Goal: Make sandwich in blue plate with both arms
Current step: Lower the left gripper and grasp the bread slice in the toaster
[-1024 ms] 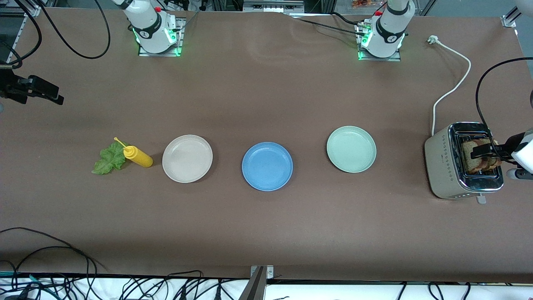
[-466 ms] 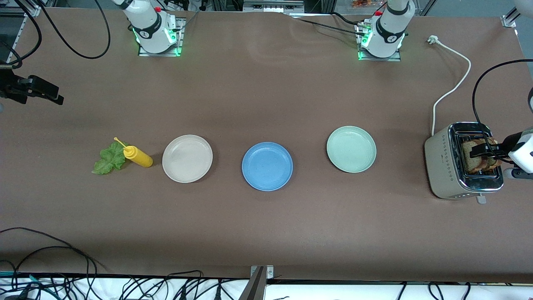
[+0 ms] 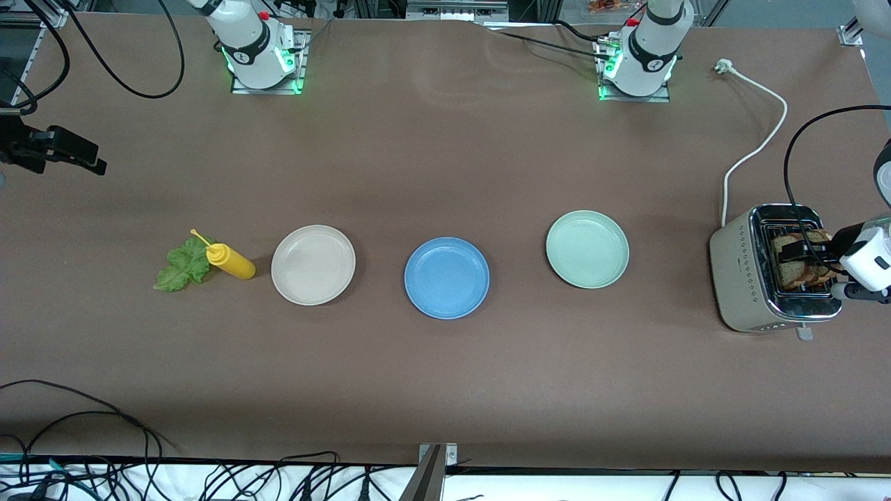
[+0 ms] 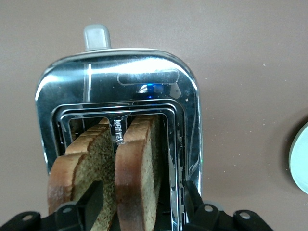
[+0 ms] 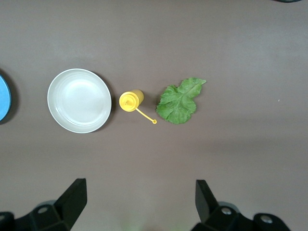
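The blue plate [image 3: 447,278] lies bare at the table's middle, and its edge shows in the right wrist view [image 5: 4,96]. Two brown bread slices [image 3: 790,268] stand in the toaster [image 3: 741,278] at the left arm's end. My left gripper [image 3: 800,256] is open over the toaster. In the left wrist view [image 4: 142,202] its jaws straddle one slice [image 4: 137,163], one finger between the two slices, next to the second slice [image 4: 79,166]. The lettuce leaf [image 3: 179,266] lies at the right arm's end [image 5: 179,101]. My right gripper [image 3: 83,158] waits open and empty, high above that end [image 5: 139,202].
A beige plate [image 3: 313,264] and a yellow squeeze bottle [image 3: 233,263] lie between the lettuce and the blue plate. A pale green plate [image 3: 587,249] sits between the blue plate and the toaster. The toaster's white cable [image 3: 759,146] runs toward the left arm's base.
My left gripper has sunk a little over the toaster, with its fingers around a bread slice. The right arm has not moved.
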{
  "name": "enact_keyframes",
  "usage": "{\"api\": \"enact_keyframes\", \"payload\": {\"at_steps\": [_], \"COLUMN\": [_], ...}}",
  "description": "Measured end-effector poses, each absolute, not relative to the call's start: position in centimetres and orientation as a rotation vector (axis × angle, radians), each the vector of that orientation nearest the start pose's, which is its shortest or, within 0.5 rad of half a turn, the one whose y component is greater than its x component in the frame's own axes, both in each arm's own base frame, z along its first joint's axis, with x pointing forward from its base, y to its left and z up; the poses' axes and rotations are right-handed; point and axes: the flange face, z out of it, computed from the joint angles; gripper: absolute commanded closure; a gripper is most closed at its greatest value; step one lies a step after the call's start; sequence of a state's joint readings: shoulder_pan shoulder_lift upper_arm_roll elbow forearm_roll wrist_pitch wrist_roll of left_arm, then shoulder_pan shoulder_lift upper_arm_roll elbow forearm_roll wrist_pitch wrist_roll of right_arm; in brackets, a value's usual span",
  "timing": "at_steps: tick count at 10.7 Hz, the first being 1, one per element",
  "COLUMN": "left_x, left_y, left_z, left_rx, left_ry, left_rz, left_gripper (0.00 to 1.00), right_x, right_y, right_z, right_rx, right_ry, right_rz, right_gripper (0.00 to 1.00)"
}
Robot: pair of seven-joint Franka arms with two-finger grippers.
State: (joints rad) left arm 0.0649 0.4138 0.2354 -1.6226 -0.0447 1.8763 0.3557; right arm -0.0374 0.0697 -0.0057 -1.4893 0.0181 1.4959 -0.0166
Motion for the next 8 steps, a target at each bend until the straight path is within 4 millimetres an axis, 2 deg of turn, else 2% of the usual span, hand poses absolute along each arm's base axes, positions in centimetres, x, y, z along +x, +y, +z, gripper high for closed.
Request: {"api": "enact_keyframes", "payload": {"at_steps": [4, 8], "left_x": [62.9, 62.8], "left_y": [17.4, 17.9], "left_z": [36.5, 36.2], "left_rx": [-3.127, -3.126], "left_ry": [0.079, 0.067], "left_rz": [0.277, 0.285], "left_gripper": [0.97, 1.0], "right_x": [56.8, 56.8], "right_y": [-2.2, -2.2], "right_z": [61.7, 61.7], "right_rx": [-3.12, -3.12], "right_ry": [0.04, 0.04], "right_rz": [0.098, 0.098], "right_gripper": [0.0, 0.0]}}
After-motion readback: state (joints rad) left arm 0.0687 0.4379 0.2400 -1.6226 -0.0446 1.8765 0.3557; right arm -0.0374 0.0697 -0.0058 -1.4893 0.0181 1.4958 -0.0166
